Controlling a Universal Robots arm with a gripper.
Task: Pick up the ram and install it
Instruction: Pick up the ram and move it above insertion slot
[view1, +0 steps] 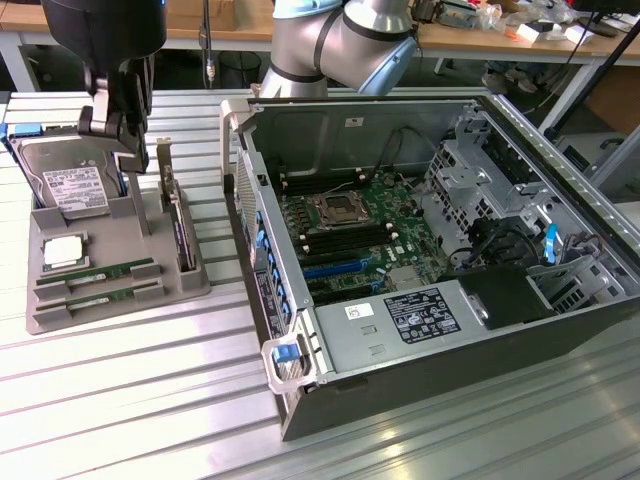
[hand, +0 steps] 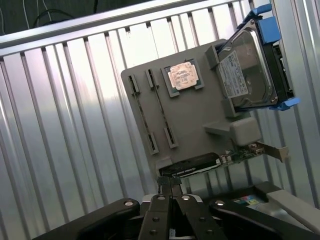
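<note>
Two ram sticks, thin green boards, lie in the slots of a grey tray (view1: 60, 315) at the exterior view's left: one ram stick (view1: 95, 272) and a second (view1: 100, 296) beside it. The wrist view looks down on them edge-on, the first ram stick (hand: 142, 116) and the other (hand: 160, 109). My gripper (view1: 128, 150) hangs above the tray's far part, near the hard drive and well above the ram. Its fingers (hand: 170, 182) are shut together with nothing between them.
The tray also holds a silver hard drive (view1: 70, 185), a CPU (view1: 63, 252) and an upright expansion card (view1: 180, 230). An open computer case (view1: 430, 340) lies at the exterior view's right, with its motherboard (view1: 350, 235) exposed. Everything rests on a ribbed metal table (view1: 130, 400).
</note>
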